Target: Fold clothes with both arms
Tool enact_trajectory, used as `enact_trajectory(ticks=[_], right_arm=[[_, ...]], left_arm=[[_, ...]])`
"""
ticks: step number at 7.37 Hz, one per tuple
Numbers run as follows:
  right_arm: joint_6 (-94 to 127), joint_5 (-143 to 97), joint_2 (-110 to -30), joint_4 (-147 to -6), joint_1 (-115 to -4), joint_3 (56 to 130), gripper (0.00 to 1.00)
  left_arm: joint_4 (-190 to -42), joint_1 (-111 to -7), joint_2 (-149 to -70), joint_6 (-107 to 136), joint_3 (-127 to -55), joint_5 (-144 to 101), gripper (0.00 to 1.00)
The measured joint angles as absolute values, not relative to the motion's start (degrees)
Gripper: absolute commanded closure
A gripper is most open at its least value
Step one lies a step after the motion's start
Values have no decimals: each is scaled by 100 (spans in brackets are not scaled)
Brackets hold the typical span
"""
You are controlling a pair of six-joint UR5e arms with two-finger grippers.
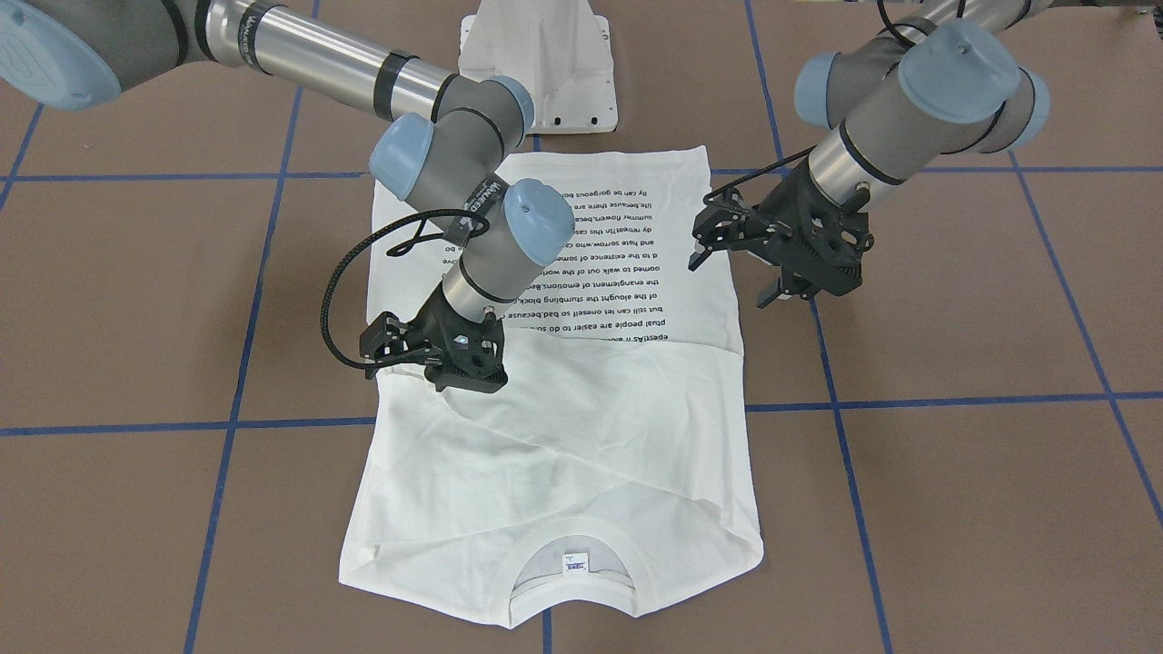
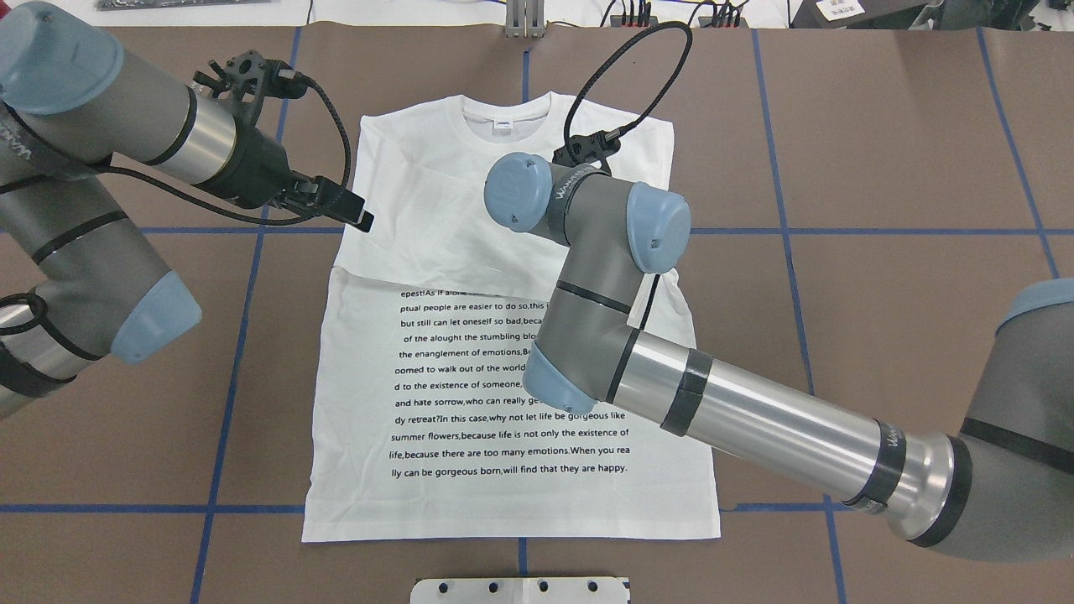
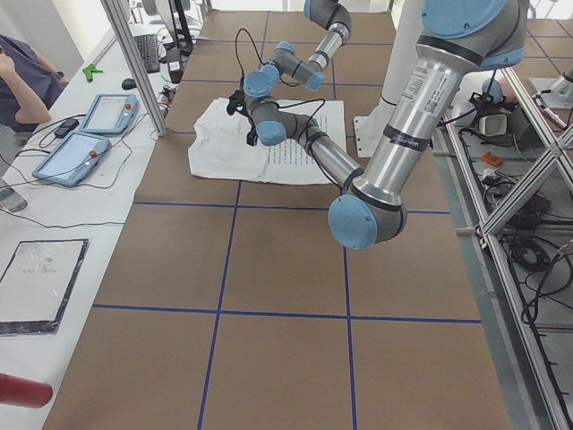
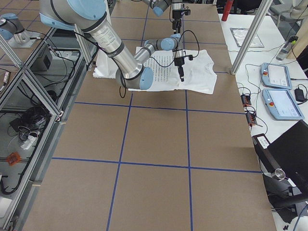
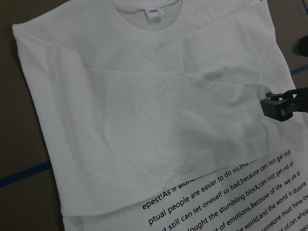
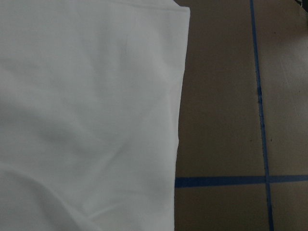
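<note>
- At the bottom of the overhead frame, just past the white metal pedestal base (image 2: 520, 590), lies the hem of the thin white long-sleeved T-shirt (image 2: 436, 226). It is spread flat in the middle of the brown table with blue tape lines (image 2: 881, 168), collar toward the top of the frame.
- In mid-frame, the lines of small dark printed text (image 2: 470, 403) face up. The right arm's forearm and wrist hide their right-hand ends.
- Just above, a plain white layer crosses the top line of print. No sleeve sticks out anywhere, so I judge the sleeves are folded in and a crosswise fold is the step in hand.
- The black right gripper (image 1: 436, 368), left of centre in the front-facing view, sits low on the shirt's side edge. Its wrist camera shows only cloth edge and table, and it is open and not pinching the fabric.
- The black left gripper (image 1: 731, 280), right of centre there, hangs just off the opposite edge, fingers spread, nothing between them.
- The next move likely calls for both to pinch the edges at matched height and carry them together.
- At the top of the overhead frame, the small neck label (image 2: 503, 123) is too small to read.
</note>
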State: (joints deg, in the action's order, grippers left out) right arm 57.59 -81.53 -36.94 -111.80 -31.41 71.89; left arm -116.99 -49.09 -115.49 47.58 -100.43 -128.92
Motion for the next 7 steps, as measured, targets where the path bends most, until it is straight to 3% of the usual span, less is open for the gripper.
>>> enact_trajectory(ticks=[3, 4, 7], right_arm=[[5391, -8137, -3858, -11083, -3266, 7589, 0], [5430, -8389, -4080, -10831, -3311, 8032, 0], [6135, -9482, -5953, -9005, -3362, 10097, 0]], left_arm=[[-11694, -4913, -11549, 4782, -10052, -12889, 0], [-11676, -4916, -11546, 4791, -10053, -12875, 0], [-11639, -4905, -11066, 4939, -10402, -12748, 0]])
